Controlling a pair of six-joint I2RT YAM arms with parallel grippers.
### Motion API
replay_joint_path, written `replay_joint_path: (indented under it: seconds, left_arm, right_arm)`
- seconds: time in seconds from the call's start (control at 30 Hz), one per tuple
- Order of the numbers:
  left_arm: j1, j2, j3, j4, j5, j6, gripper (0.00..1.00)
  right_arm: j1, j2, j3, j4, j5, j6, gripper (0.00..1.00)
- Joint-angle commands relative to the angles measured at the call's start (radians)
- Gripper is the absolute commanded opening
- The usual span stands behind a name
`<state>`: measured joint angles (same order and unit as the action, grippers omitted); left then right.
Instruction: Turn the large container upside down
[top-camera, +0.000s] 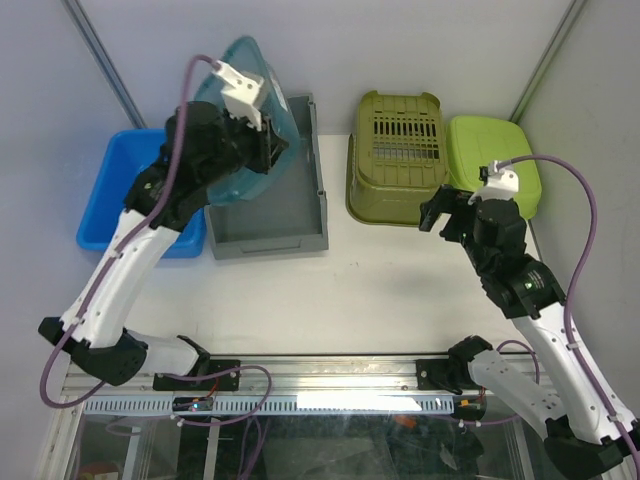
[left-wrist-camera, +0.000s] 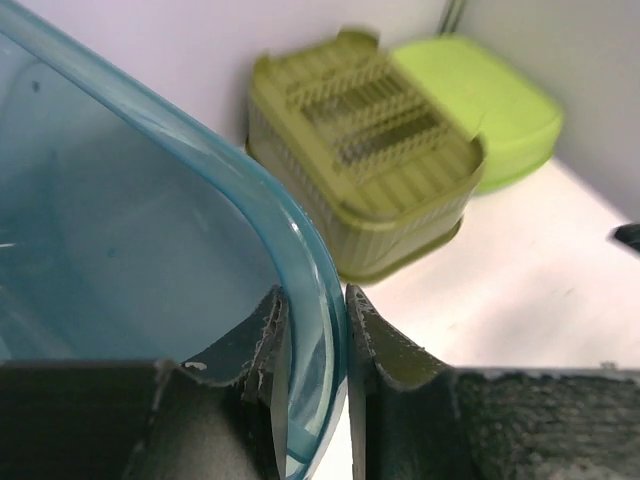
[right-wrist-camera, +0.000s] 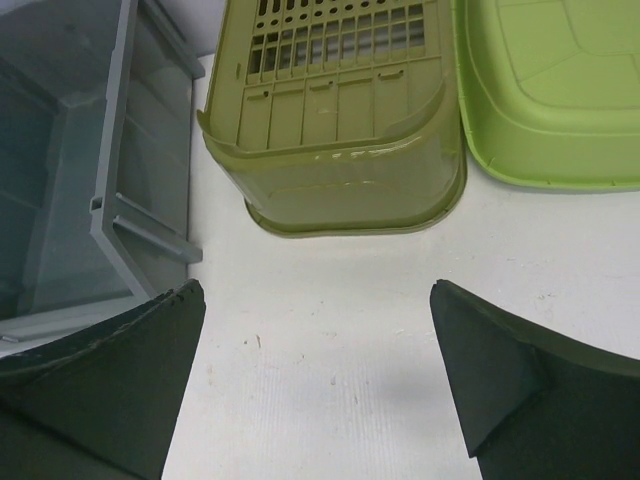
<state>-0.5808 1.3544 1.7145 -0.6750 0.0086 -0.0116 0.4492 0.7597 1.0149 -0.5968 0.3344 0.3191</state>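
The large container (top-camera: 247, 62) is a see-through teal tub, lifted and tipped on its side above the grey bin (top-camera: 275, 222). My left gripper (top-camera: 272, 150) is shut on its rim. In the left wrist view the teal rim (left-wrist-camera: 318, 300) runs between the two fingers, one inside the tub and one outside, and the tub wall (left-wrist-camera: 120, 230) fills the left of the frame. My right gripper (top-camera: 432, 212) hangs open over bare table in front of the olive basket (top-camera: 398, 155), with nothing between its fingers (right-wrist-camera: 318, 290).
The olive slotted basket (right-wrist-camera: 335, 120) lies upside down at the back middle, with a lime green tub (top-camera: 497, 160) upside down to its right. A blue bin (top-camera: 112, 195) stands at the left beside the grey bin (right-wrist-camera: 100, 150). Walls close the back and the right side.
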Motion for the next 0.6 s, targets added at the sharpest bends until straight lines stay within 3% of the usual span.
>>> replay_joint_path:
  seconds: [0.0,0.13,0.27,0.33,0.57]
  left_arm:
    - [0.007,-0.071,0.143,0.038,0.162,-0.056,0.00]
    - [-0.007,-0.057,0.194,0.041,0.391,-0.172,0.00]
    - [-0.117,-0.034,0.155,0.130,0.522,-0.295,0.00]
    - [-0.178,-0.032,0.102,0.227,0.609,-0.389,0.00]
    - [-0.192,-0.076,-0.179,0.755,0.827,-0.816,0.00]
  right_arm:
    - [-0.001,-0.044,0.002,0.043,0.093,0.047,0.99]
    - [-0.001,-0.092,0.026,0.045,0.171,0.064,0.99]
    - [-0.001,-0.114,0.127,0.021,0.210,0.038,0.99]
    - [-0.001,-0.107,0.198,-0.010,0.233,0.024,0.99]
    - [-0.001,-0.128,0.370,-0.051,0.344,-0.022,0.99]
